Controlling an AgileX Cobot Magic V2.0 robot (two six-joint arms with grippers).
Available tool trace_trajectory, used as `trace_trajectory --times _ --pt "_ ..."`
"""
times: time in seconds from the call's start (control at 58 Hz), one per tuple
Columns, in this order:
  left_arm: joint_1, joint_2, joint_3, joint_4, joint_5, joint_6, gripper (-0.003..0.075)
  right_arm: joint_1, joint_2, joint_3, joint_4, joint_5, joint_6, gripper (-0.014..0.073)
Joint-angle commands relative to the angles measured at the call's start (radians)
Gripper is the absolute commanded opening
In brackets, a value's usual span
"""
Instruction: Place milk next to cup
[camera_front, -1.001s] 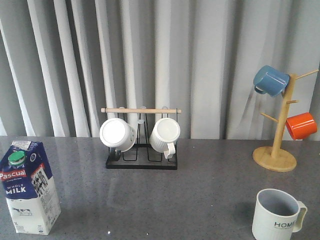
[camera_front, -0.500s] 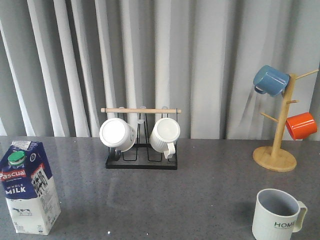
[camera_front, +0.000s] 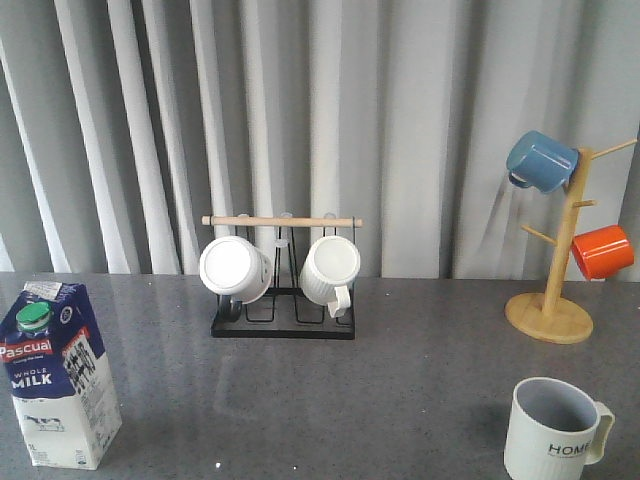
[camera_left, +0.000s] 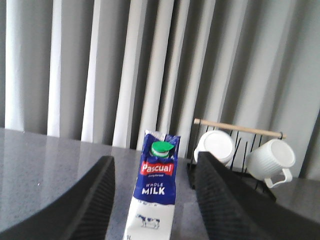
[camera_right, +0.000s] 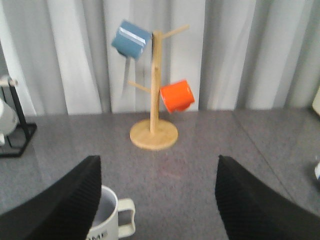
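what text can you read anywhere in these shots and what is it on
"Pascual": red banner on the tall blue-and-white milk carton.
"WHOLE MILK": white lettering below that banner on the same carton.
"HOME": dark lettering on the pale grey-white ribbed mug.
Small print on the carton's side and base: too small to read.

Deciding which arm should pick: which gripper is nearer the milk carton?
Left. The left gripper faces the milk carton, framing it between open fingers without touching. The right gripper is up on the HOME mug's side, across the table.
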Motion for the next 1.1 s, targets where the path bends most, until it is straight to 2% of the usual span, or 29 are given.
trace_trajectory --times 0.0,0.224,0.466,0.638,0.725,0.897,1.087 --pt "0.001 0.052 -0.037 0.008 -0.018 -0.003 0.0367 -0.007 0.136 -0.050 -0.018 0.031 -0.009 0.0466" --pt "0.001 0.060 -0.037 0.009 0.048 -0.003 0.0366 -0.007 0.363 -0.043 -0.007 0.069 -0.039 0.0458" --pt "0.001 0.060 -0.037 0.010 0.076 -0.003 0.0365 -0.008 0.486 -0.043 0.044 0.067 -0.103 0.0456" --pt "0.001 0.060 -0.037 0.011 0.081 -0.003 0.0365 -0.091 0.521 -0.028 0.116 0.059 -0.187 0.0456" --pt "0.001 0.060 -0.037 0.011 0.081 -0.003 0.0365 -0.155 0.532 0.006 0.224 0.019 -0.317 0.0456" --pt "0.001 0.060 -0.037 0.012 0.081 -0.003 0.0365 -0.237 0.568 0.033 0.592 -0.028 -0.665 0.0456" --pt "0.001 0.060 -0.037 0.012 0.082 -0.003 0.0365 -0.268 0.625 0.039 0.743 -0.049 -0.887 0.0456"
